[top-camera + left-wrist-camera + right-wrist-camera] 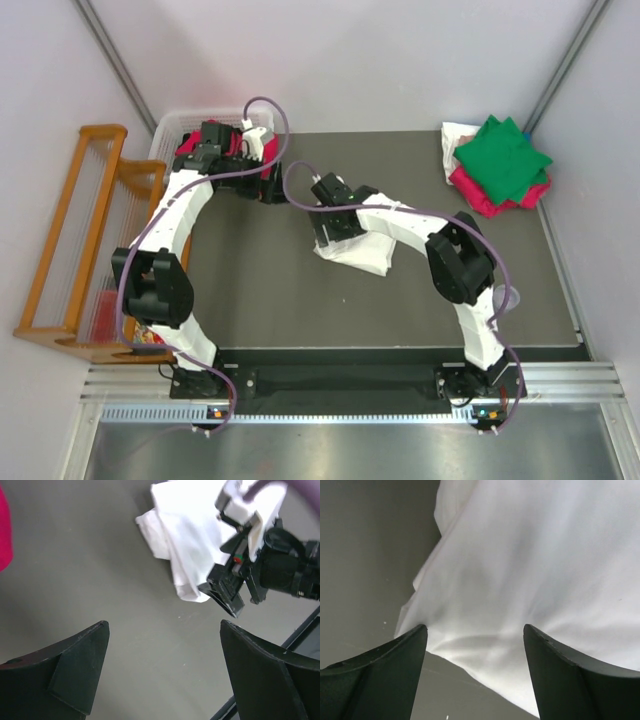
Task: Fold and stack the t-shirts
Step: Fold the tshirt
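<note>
A dark grey worktop [260,300] sits between pale walls, with a wooden rack [70,240] off its left side and a white slotted basket [165,130] at its far left corner. The white t-shirt [360,255] lies bunched mid-surface beneath the right claw [475,627], fingers spread and released, while the left claw [164,625], also released, hangs over bare worktop near the basket. At the far right corner a green t-shirt [500,155] tops a crimson-pink t-shirt [478,195]
</note>
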Available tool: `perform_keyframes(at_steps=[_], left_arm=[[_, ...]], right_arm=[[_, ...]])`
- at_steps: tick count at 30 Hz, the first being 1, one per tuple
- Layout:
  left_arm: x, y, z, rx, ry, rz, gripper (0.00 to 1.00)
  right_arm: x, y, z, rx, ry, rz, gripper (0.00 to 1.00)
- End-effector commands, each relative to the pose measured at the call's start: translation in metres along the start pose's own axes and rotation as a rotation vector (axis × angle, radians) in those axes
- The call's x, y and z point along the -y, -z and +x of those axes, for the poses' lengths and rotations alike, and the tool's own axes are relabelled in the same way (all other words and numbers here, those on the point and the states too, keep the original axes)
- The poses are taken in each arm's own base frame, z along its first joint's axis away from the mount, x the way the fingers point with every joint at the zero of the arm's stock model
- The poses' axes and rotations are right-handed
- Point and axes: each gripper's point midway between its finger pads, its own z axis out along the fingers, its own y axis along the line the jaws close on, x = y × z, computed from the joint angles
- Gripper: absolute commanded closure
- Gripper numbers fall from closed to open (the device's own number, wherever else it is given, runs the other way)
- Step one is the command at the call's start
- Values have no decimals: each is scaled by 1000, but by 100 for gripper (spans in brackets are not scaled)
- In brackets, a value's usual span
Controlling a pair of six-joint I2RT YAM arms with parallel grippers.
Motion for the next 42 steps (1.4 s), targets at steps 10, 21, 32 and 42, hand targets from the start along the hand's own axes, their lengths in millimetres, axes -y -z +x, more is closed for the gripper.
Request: perform_keyframes(at_steps=[10, 21, 32, 42], left_arm=[[111, -38, 11, -84, -70, 248, 2], [110, -109, 76, -308, -15, 294, 2], [101, -143, 109, -419, -9, 292, 2], [48, -159, 154, -528, -70, 126, 1]], right_arm=[[112, 11, -30, 61, -321, -4, 21], [131, -29, -18, -9, -370, -4, 25], [141, -29, -1, -30, -352, 43, 26], [155, -16, 0, -16, -330, 102, 26]])
